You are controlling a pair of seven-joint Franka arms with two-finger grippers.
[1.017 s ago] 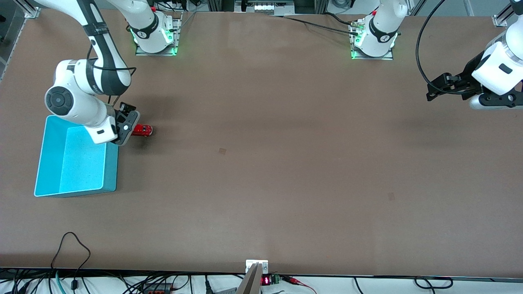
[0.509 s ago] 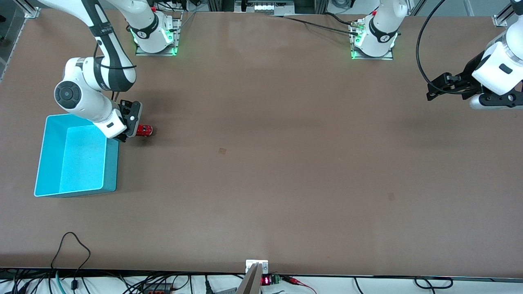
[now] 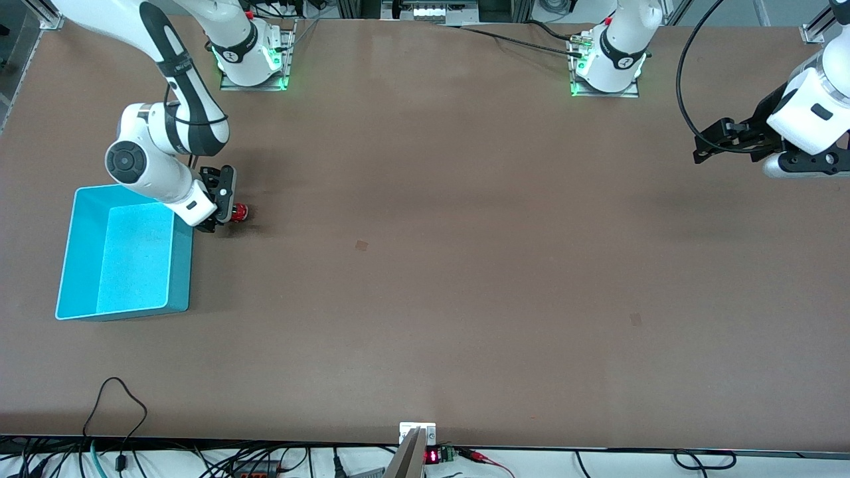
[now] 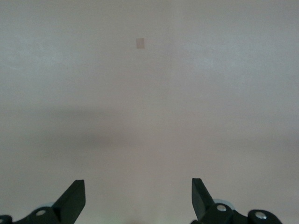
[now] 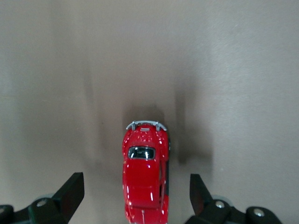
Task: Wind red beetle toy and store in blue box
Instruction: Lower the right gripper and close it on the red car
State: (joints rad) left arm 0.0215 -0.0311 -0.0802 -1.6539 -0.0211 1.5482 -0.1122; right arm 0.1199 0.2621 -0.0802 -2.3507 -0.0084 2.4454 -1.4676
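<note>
The red beetle toy (image 3: pixel 240 212) sits on the brown table (image 3: pixel 425 265), just beside the blue box (image 3: pixel 123 253), off the corner of the box that lies toward the robot bases and toward the middle of the table. It is outside the box, wheels down, and not yet lifted.

The right gripper (image 3: pixel 224 211) is low over the toy, between the toy and that box corner. In the right wrist view its fingers (image 5: pixel 70 191) are spread wide, one on each side of the red beetle toy (image 5: pixel 145 175), with clear table showing between each pad and the car's flanks, so they are released and touching nothing.

The step in hand looks like the approach for the first grasp, ahead of the winding (presumably a pull-back drag along the table, though no winding key or mechanism can be made out). The next move would call for settling a little lower, keeping the car centred between the pads, and closing gently across its narrow body so the glossy shell does not squirt out.

The left gripper (image 3: pixel 714 145) waits well apart from the box, up over the left arm's end of the table; its fingers (image 4: pixel 74 196) are spread apart and hold nothing.
</note>
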